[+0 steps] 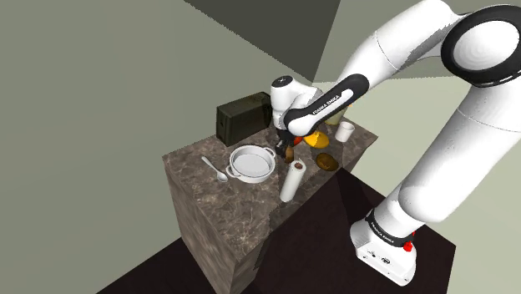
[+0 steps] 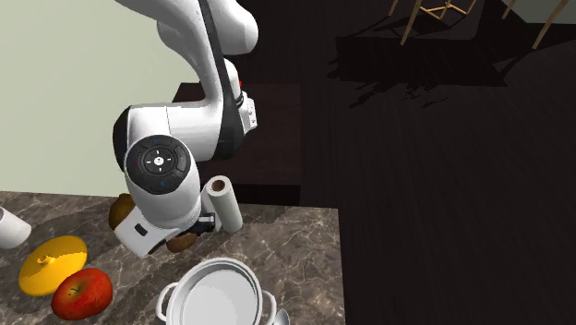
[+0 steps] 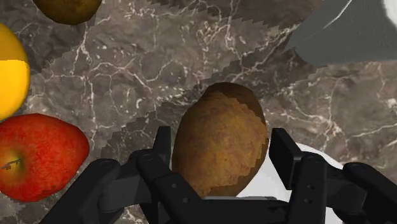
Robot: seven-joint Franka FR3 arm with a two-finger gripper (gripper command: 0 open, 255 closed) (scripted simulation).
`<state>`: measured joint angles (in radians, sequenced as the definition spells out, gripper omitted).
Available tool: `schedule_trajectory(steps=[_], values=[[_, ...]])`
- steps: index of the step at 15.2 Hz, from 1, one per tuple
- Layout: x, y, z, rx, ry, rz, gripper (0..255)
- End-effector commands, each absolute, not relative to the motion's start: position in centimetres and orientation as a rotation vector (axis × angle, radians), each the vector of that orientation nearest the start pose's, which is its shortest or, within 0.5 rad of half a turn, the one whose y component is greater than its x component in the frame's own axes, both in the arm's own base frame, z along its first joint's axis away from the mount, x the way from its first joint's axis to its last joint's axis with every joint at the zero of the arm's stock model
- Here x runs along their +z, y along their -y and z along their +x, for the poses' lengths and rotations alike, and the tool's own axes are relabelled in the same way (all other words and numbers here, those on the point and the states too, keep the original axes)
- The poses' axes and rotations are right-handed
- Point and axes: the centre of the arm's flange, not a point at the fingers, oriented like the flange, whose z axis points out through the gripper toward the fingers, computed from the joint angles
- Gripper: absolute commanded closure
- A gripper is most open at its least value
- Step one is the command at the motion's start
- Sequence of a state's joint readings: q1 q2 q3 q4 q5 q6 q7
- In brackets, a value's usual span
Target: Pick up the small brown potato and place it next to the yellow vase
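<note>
Arm [image 1: 392, 50]: white, bent over the table [image 1: 213, 209], with the hand low above the middle of the top.
Jaws: narrowed onto the potato [image 3: 219, 140]; the black fingers [image 3: 163, 145] stand at its two flanks and clasp it.
Potato: brown, mottled and egg-shaped, lying lengthwise between the fingers. In the second exterior view it shows just under the hand, near the foot of the roll [image 2: 224, 203]. I cannot tell whether it rests on the table or hangs just clear of it.
Vase [image 2: 54, 263]: yellow and squat, on the table beyond the apple [image 2: 83, 293] from the potato, apart from the potato.
Apple: red, just beside the vase, between it and the jaws.
Other potato [image 2: 120, 210]: brown, on the table near the vase, partly behind the hand in the second exterior view.
Pot [image 1: 250, 163]: white, with two handles, open at the top, near the potato on the side away from the apple.
Spoon [image 1: 215, 169]: pale, lying just beside the pot, at the shoulder view's left of it.
Roll: white paper, standing on end near the table's edge, close to the pot.
Cup [image 1: 345, 130]: white, at the far corner, near the vase.
Box [image 1: 242, 117]: dark, at the back of the table by the wall.
Table: dark brown stone with pale veins.
</note>
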<state>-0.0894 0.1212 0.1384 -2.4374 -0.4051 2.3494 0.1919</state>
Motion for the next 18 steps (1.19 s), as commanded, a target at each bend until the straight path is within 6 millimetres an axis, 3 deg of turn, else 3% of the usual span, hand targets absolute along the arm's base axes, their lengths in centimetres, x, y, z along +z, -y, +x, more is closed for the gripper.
schedule_trajectory(steps=[1, 18], values=[[23.7, 0.6, 46.0, 0.293, 0.297, -3.378, 255], [23.8, 22.4, 40.6, 0.293, 0.297, -3.378, 255]])
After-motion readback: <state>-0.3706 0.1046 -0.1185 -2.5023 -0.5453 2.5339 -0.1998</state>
